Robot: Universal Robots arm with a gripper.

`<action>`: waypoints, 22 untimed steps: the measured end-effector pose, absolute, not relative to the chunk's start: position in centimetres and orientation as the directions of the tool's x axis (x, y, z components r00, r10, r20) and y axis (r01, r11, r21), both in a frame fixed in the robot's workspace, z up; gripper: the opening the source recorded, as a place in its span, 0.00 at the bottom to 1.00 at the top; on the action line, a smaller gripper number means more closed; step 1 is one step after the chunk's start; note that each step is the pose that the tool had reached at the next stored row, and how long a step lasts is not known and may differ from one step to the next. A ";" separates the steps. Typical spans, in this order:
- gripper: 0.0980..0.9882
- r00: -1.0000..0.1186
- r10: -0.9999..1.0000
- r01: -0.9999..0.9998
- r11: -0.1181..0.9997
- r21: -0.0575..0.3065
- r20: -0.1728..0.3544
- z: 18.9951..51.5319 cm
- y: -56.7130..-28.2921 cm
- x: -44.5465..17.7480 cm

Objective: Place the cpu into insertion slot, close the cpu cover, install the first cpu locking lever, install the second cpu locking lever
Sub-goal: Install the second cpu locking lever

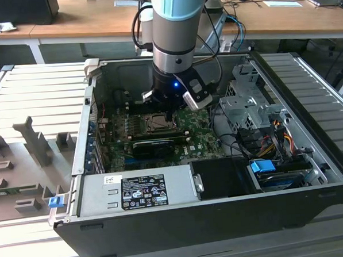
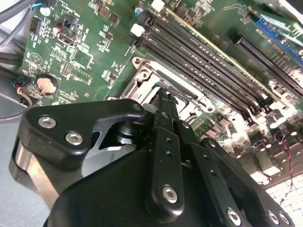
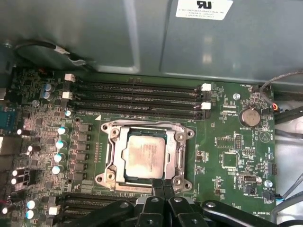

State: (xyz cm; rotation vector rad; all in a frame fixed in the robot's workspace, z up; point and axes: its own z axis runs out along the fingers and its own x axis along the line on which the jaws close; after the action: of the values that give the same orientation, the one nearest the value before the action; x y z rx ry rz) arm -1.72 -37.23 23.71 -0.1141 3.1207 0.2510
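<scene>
The cpu (image 3: 144,152), a dull grey square chip, lies inside the insertion slot (image 3: 110,137) on the green motherboard. The cpu cover (image 3: 121,151), a silvery frame plate, lies flat around the chip with the chip showing through its window. In the first wrist view my gripper (image 3: 163,183) is shut, its two black fingers pressed together with the tips at the slot's metal edge. In the second wrist view the gripper (image 2: 163,94) touches or hovers just over the slot's frame (image 2: 142,71). Seen from the exterior view, the gripper (image 1: 168,112) hangs over the slot (image 1: 155,122) inside the open computer case.
Long black memory slots (image 3: 137,99) run beside the socket. A black card (image 1: 155,145) stands near it, and the grey power supply (image 1: 137,191) lies along the case's front. A metal drive cage (image 1: 248,104) and loose cables (image 1: 275,134) crowd the exterior view's right.
</scene>
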 end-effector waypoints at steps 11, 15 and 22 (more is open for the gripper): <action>0.01 -0.997 -0.079 -0.080 0.984 0.160 -0.015 23.6 -38.1 -1.7; 0.01 -0.997 -0.079 -0.080 0.984 0.159 -0.015 23.6 -38.3 -1.7; 0.01 -0.996 -0.084 -0.085 0.983 0.163 -0.015 23.5 -39.2 -2.1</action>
State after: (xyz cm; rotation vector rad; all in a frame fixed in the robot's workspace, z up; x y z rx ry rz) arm -2.05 -39.17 23.46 -0.1327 3.1202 0.2568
